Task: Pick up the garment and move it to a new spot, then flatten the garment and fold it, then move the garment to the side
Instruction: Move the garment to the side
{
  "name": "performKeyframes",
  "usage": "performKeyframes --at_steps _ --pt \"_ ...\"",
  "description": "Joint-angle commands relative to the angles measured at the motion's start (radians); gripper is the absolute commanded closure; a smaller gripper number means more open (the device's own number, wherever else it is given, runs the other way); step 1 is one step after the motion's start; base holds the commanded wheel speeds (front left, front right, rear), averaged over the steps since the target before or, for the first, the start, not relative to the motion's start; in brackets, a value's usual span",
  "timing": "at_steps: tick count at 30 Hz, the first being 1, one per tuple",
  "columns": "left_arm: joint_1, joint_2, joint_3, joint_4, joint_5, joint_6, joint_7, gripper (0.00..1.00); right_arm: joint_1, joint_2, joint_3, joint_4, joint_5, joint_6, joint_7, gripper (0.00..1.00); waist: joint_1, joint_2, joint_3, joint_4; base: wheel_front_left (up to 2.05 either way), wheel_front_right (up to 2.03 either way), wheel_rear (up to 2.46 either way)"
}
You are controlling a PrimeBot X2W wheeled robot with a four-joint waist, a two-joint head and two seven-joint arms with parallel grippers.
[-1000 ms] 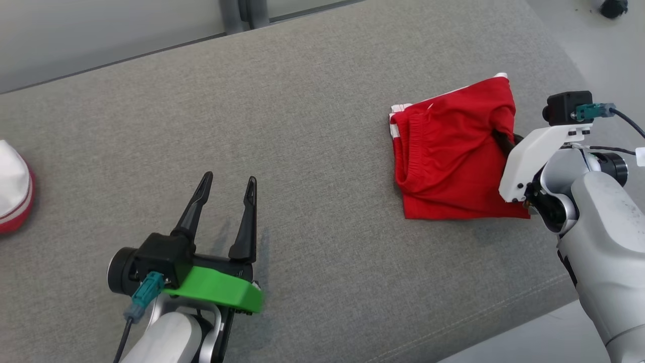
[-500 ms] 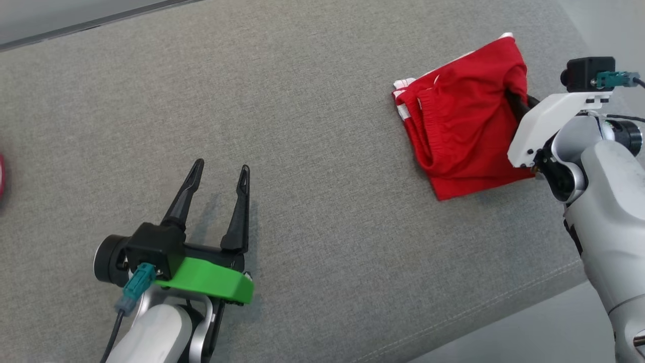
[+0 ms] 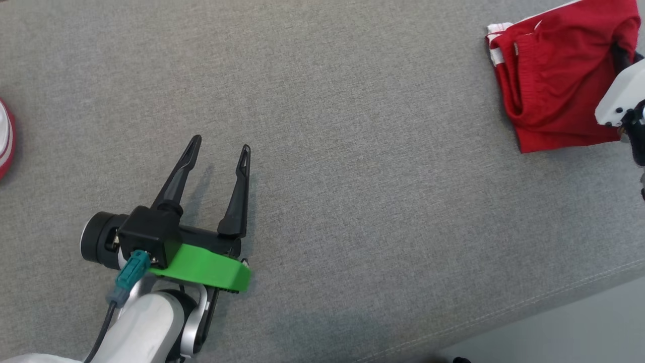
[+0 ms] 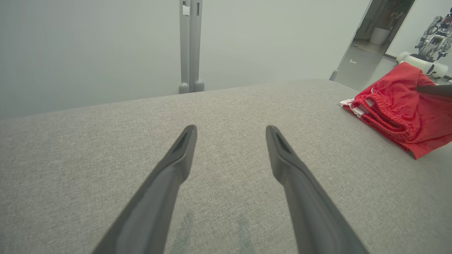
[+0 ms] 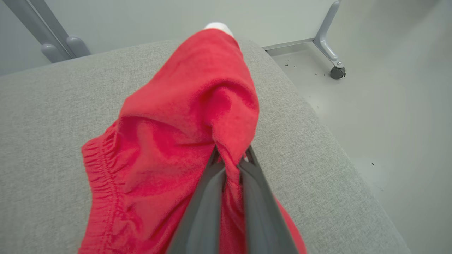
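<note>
The garment [image 3: 554, 80], a folded pair of red shorts with white side stripes, lies at the far right of the grey cushion [image 3: 352, 151]. My right gripper [image 5: 231, 158] is shut on a pinched fold of the garment [image 5: 183, 134], lifting that edge a little. In the head view, its white mount [image 3: 617, 98] sits at the frame's right edge, the fingers hidden by cloth. My left gripper [image 3: 219, 143] hovers open over bare cushion at the lower left, nothing between its fingers [image 4: 176, 165]. From the left wrist view the garment [image 4: 395, 109] sits far to the right.
A red and white object [image 3: 4, 136] pokes in at the cushion's left edge. The cushion's front edge [image 3: 529, 312] runs along the lower right, with pale floor [image 5: 388, 88] beyond it. A wheeled grey frame leg [image 5: 332, 56] stands on the floor right of the cushion.
The head camera has tilted down and swung left, so the garment sits nearer the top right corner. The right gripper has dragged the garment toward the right end while staying shut. The left gripper stayed open.
</note>
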State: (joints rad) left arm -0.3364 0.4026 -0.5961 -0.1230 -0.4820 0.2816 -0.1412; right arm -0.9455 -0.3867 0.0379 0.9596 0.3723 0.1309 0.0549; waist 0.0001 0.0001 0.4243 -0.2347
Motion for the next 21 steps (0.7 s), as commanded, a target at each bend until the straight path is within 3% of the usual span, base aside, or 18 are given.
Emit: performKeyframes --at_steps 1,12,13,14,15,16,17,21 --pt "-0.022 0.014 -0.001 -0.012 0.013 0.003 0.008 0.00 -0.031 -0.024 -0.013 0.020 -0.022 0.000 -0.019 1.00 -0.0001 -0.0001 0.035 0.027 0.00 0.00 0.00" --pt "-0.053 0.019 -0.012 -0.044 0.028 0.007 0.033 0.00 -0.108 -0.067 -0.023 0.120 -0.114 0.000 -0.079 1.00 -0.0001 -0.0001 0.077 0.061 0.00 0.00 0.00" --pt "-0.054 0.019 -0.013 -0.046 0.028 0.008 0.034 0.00 -0.113 -0.072 -0.025 0.132 -0.128 0.000 -0.086 0.94 -0.0001 -0.0001 0.079 0.062 0.00 0.00 0.00" --pt "-0.054 0.019 -0.014 -0.047 0.029 0.007 0.035 0.00 -0.118 -0.073 -0.022 0.143 -0.142 0.000 -0.090 0.71 -0.0001 -0.0001 0.080 0.064 0.00 0.00 0.00" --pt "-0.055 0.020 -0.015 -0.048 0.027 0.008 0.037 0.00 -0.122 -0.078 -0.024 0.152 -0.154 0.000 -0.099 0.55 -0.0001 -0.0001 0.082 0.066 0.00 0.00 0.00" --pt "-0.056 0.020 -0.017 -0.049 0.027 0.007 0.037 0.00 -0.125 -0.084 -0.021 0.163 -0.171 0.000 -0.106 0.33 -0.0001 -0.0001 0.084 0.068 0.00 0.00 0.00" --pt "-0.057 0.020 -0.017 -0.050 0.028 0.007 0.038 0.00 -0.127 -0.091 -0.021 0.173 -0.186 0.000 -0.114 0.00 -0.0001 -0.0001 0.085 0.069 0.00 0.00 0.00" --pt "-0.063 0.021 -0.018 -0.050 0.028 0.008 0.038 0.00 -0.132 -0.106 -0.050 0.221 -0.237 0.000 -0.150 0.00 -0.0001 -0.0001 0.088 0.072 0.00 0.00 0.00"
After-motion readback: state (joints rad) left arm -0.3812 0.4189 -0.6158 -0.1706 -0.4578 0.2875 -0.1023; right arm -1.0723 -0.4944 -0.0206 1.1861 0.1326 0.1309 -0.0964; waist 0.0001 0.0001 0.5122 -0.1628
